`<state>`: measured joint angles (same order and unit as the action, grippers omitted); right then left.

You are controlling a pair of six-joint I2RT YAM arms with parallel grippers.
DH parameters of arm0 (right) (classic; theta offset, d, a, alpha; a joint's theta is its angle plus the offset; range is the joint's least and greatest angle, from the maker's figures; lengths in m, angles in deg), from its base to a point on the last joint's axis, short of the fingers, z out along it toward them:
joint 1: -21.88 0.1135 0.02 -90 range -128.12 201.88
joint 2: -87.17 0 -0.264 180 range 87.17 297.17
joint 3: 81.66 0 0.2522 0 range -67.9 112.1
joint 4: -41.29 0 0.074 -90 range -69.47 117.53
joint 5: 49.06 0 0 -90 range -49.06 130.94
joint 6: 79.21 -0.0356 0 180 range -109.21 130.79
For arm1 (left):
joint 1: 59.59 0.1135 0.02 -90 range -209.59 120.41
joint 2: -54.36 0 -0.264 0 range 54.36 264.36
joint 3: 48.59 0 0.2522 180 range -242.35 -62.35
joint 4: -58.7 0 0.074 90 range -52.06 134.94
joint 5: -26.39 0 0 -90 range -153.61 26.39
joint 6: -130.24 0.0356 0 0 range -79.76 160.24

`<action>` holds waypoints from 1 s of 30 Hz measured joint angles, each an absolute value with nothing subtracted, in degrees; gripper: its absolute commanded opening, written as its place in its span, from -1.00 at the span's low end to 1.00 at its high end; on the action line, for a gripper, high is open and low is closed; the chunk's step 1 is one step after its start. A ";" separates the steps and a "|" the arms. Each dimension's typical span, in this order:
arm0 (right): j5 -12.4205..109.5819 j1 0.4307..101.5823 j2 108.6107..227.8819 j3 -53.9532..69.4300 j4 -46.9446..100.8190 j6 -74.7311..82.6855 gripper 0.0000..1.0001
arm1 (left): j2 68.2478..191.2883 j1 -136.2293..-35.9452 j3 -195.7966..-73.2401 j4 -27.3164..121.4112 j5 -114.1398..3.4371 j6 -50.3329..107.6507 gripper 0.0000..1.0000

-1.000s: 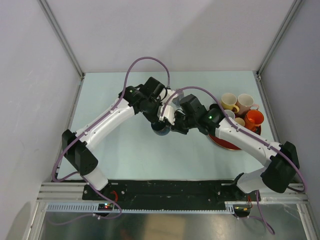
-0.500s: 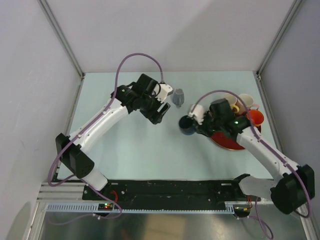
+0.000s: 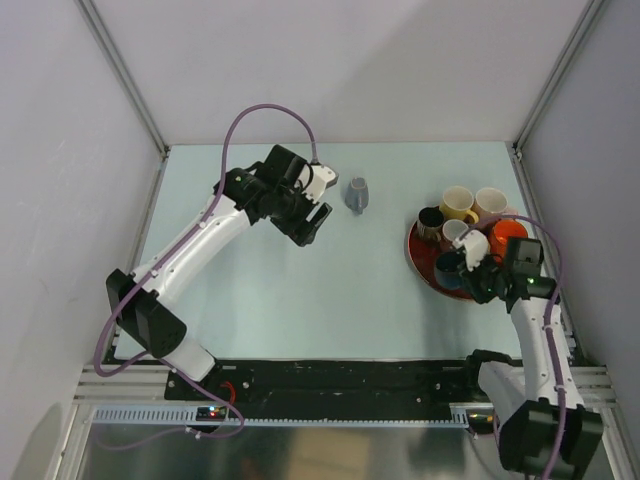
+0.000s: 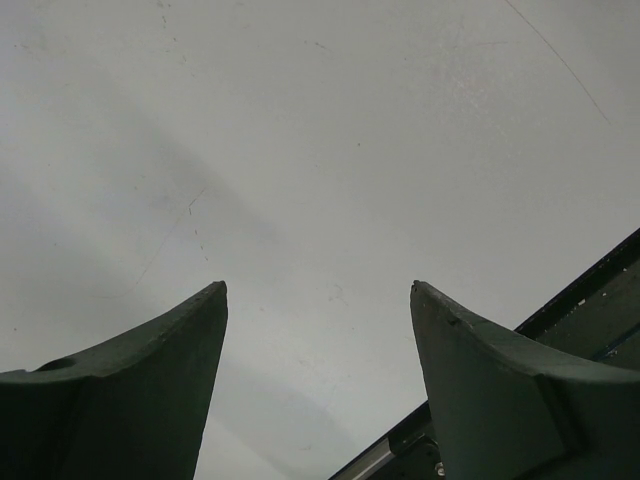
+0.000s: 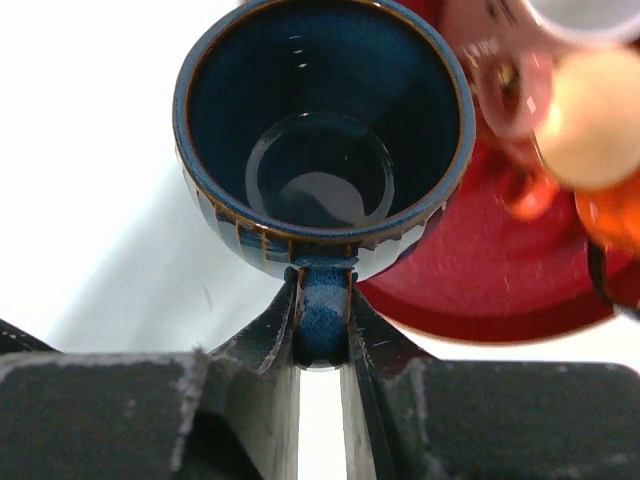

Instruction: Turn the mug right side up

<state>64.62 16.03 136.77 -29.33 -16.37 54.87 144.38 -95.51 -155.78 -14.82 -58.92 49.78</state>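
My right gripper (image 3: 468, 272) is shut on the handle of a dark blue mug (image 3: 449, 266). It holds the mug over the near left edge of the red tray (image 3: 418, 258). In the right wrist view the blue mug (image 5: 320, 130) has its opening towards the camera, and its handle is pinched between my fingers (image 5: 275, 335), with the gripper (image 5: 322, 330) closed around it. My left gripper (image 3: 312, 218) is open and empty over bare table, which is all that shows between its tips in the left wrist view (image 4: 315, 300). A small grey mug (image 3: 357, 194) sits on the table to its right.
The red tray (image 5: 480, 290) holds several mugs: dark (image 3: 431, 222), yellow (image 3: 459, 203), pale pink (image 3: 490, 203), small white (image 3: 457, 232) and orange (image 3: 508, 238). The enclosure's frame posts stand at the table's far corners.
My right arm has carried the blue mug from the table's middle to the right, over the tray's edge. My left gripper has opened wider and stayed nearly in place.
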 measured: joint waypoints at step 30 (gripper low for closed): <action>69.80 -9.52 152.62 -32.00 -9.20 75.50 -0.57 | 144.90 -95.49 -155.78 -14.87 -58.62 50.81 0.56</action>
<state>69.80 -9.52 152.62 -32.00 -9.20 75.50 144.90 -95.49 -155.78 -14.87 -58.62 50.81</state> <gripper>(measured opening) 0.196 0.778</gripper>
